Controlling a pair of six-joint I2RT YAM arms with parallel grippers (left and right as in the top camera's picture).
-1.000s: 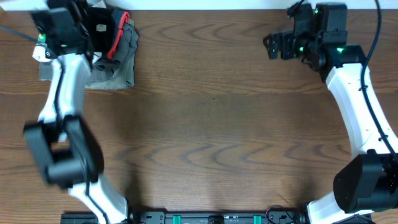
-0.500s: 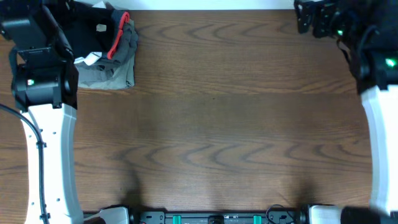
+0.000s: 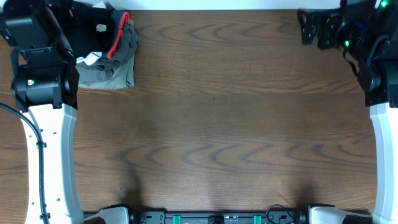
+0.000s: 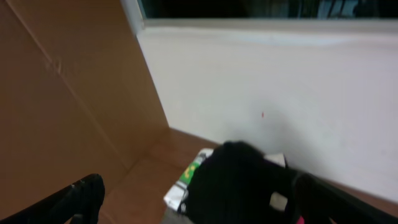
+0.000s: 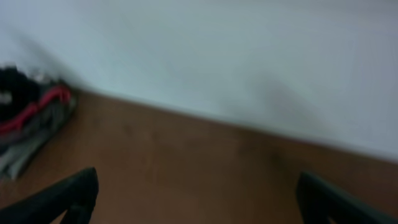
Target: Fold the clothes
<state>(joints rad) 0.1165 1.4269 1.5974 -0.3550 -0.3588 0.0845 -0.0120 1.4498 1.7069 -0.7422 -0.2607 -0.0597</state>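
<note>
Two arms are held raised at the edges of the table [image 3: 211,124], the left arm [image 3: 48,137] at nine o'clock and the right arm [image 3: 384,130] at two o'clock, seemingly to leave the wood free. A stack is kept at eleven o'clock, out of the working area. The black clothes [image 3: 93,40] lie bunched on top of grey garments [image 3: 115,74], beside a white garment [image 4: 185,185]. The left gripper [image 4: 199,186] is spread and empty, aimed at the stack. The right gripper [image 5: 198,180] is likewise spread, with nothing held.
</note>
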